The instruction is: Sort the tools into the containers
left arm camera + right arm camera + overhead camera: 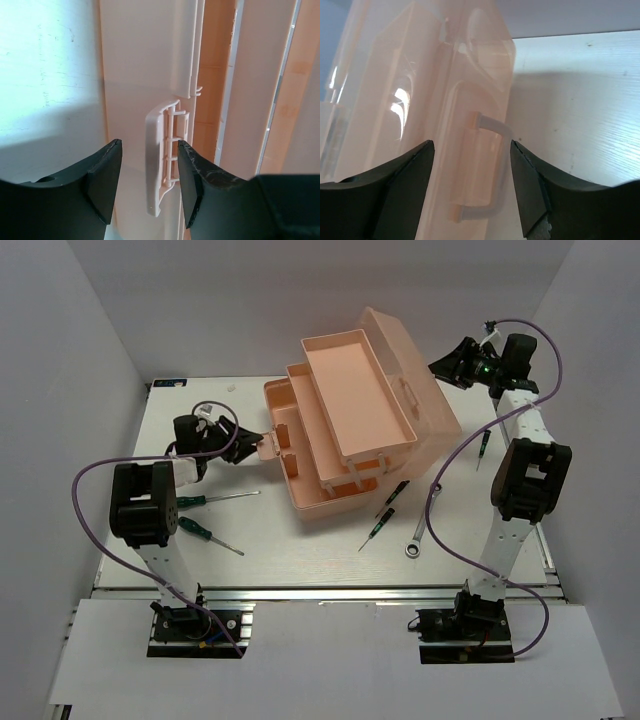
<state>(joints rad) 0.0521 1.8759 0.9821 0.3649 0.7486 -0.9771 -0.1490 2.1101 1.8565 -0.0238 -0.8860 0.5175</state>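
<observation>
The salmon-pink toolbox (430,390) stands open mid-table, its tray containers (355,390) fanned out in steps. My left gripper (245,440) is open at the box's left end. In the left wrist view its jaws (149,150) straddle the front latch (162,160) without touching it. My right gripper (448,365) is open behind the raised lid, and the lid handle (485,170) shows between its jaws (471,150). Two long green-handled screwdrivers (215,498) (210,537) lie at left. Two tiny ones (397,492) (375,533) and a silver wrench (420,536) lie in front of the box.
Another small screwdriver (484,450) lies by the right arm's upper link. White walls close in the table at the left, back and right. Purple cables (95,530) loop beside both arms.
</observation>
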